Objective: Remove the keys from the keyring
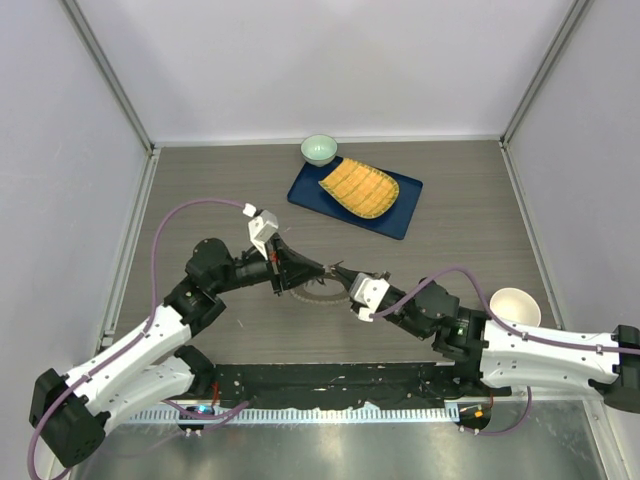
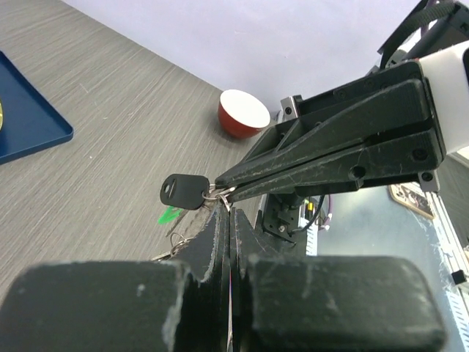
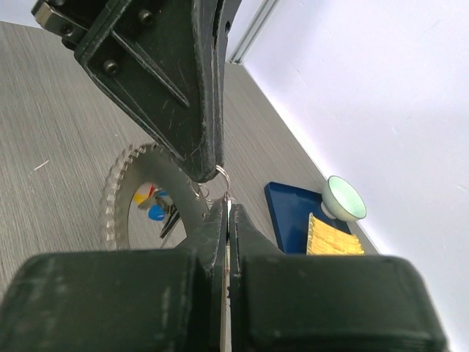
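Observation:
The keyring (image 1: 303, 294) hangs in the air from both grippers, a large grey ring with a toothed fringe (image 3: 116, 192). Keys with blue, red and yellow heads (image 3: 152, 203) hang inside it. A black-headed key (image 2: 183, 191) hangs from small split rings (image 3: 220, 178) lifted above the table. My left gripper (image 1: 322, 269) and right gripper (image 1: 338, 271) meet tip to tip at those rings. Both are shut, each pinching the cluster of small rings (image 2: 217, 194). A green key head (image 2: 170, 215) shows just below.
A blue tray (image 1: 402, 216) with a yellow ridged block (image 1: 358, 188) sits at the back, and a pale green bowl (image 1: 319, 150) stands beside it. A cream bowl, red outside (image 1: 515, 305), stands at the right near my right arm.

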Tool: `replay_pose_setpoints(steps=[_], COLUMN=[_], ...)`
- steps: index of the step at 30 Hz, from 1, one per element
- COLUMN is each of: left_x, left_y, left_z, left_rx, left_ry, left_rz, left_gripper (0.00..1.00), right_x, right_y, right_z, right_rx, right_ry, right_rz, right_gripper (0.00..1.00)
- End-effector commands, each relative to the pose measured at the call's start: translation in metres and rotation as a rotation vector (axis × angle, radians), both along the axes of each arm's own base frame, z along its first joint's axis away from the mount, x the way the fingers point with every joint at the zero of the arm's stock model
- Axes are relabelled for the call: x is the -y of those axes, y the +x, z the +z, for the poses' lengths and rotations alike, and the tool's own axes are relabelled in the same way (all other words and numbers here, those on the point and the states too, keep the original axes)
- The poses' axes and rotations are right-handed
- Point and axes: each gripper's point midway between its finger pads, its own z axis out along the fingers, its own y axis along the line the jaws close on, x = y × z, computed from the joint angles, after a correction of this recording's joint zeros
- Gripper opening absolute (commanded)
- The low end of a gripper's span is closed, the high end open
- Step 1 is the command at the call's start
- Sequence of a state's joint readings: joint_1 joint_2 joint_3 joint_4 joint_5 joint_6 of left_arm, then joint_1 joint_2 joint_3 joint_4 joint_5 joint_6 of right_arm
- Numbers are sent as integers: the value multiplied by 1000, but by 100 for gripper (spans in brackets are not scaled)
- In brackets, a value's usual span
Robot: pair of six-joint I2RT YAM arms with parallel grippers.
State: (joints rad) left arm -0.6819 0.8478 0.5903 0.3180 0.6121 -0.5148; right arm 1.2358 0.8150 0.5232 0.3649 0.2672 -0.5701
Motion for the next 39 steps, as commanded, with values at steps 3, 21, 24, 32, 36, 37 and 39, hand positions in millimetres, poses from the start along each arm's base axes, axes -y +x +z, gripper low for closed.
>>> replay_pose_setpoints(steps=[3,21,24,32,36,37,39], left_x=[-2,-25,-24,-18,-7,-5,0], left_y=[-10,-3,-7,-2,-2,-3,-5], left_z=[23,3,-2,-10,8,12,20], left_rx=[136,240,326,540,612,618,628], left_ry=[15,391,428,515,447,429,393], left_rz=[-64,-78,-156,-316,-358,-357,-372], left_gripper=[3,64,62,59,58,58,59], right_x=[9,-4,-6,-9,-6,-5,-6], right_y=[2,-6,-11,-24,-29,-30,-32], right_z=[21,32,33,39,39,40,38], right_rx=[29,30,36,28,12,11,3], right_ry=[26,-37,-41,-58,-65,-65,-65], right_rz=[-27,30,53,129,153,155,164], right_gripper=[1,1,1,1,1,1,1])
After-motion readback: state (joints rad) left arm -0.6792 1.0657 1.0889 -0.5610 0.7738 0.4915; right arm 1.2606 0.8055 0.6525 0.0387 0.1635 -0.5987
